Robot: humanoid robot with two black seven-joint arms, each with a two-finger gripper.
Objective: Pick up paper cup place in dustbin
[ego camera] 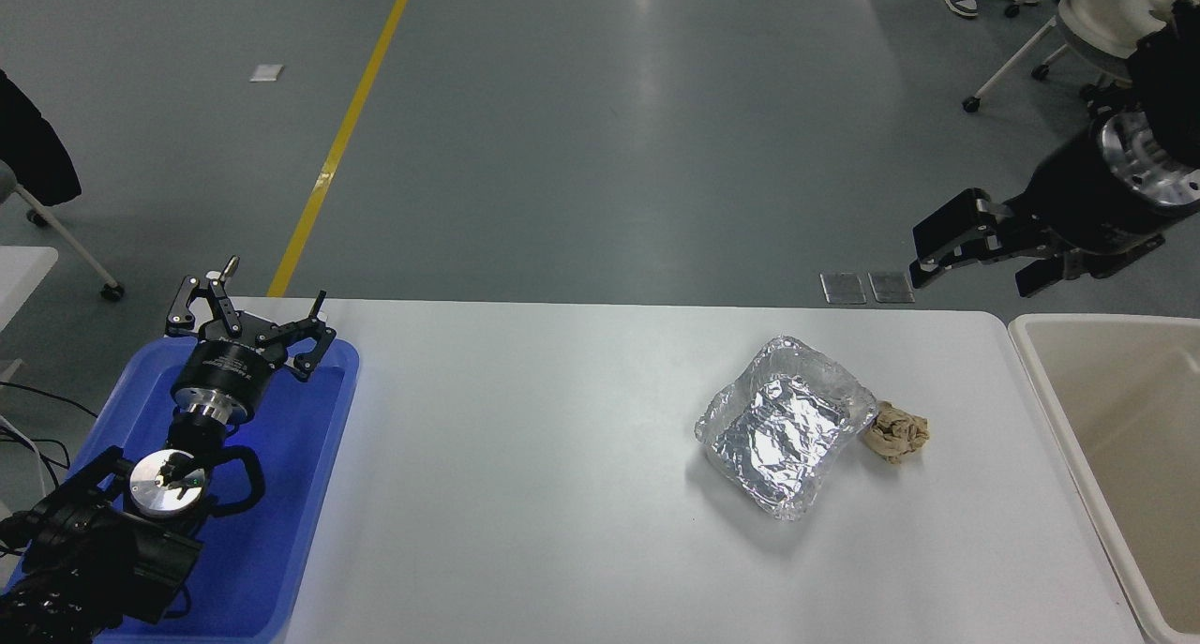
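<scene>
Head view, single camera. I read the left gripper [246, 316] parked at the lower left above the blue tray [309, 494], its jaws spread wide and holding nothing. I read the right gripper [966, 260] entering from the right edge, raised in the air past the far right corner of the surface [525, 494]. Its dark fingers [947, 241] point left; the jaws are spread wide, and I see no object between them.

I cannot find the paper cup anywhere in this view. The dustbin [1036, 381] stands at the right end of the surface, partly cut off by the frame, and the visible part of its interior shows only beige wall.

On the surface, a crinkled foil tray [783, 424] lies right of centre, with a crumpled brown paper wad [898, 436] touching its right side.
</scene>
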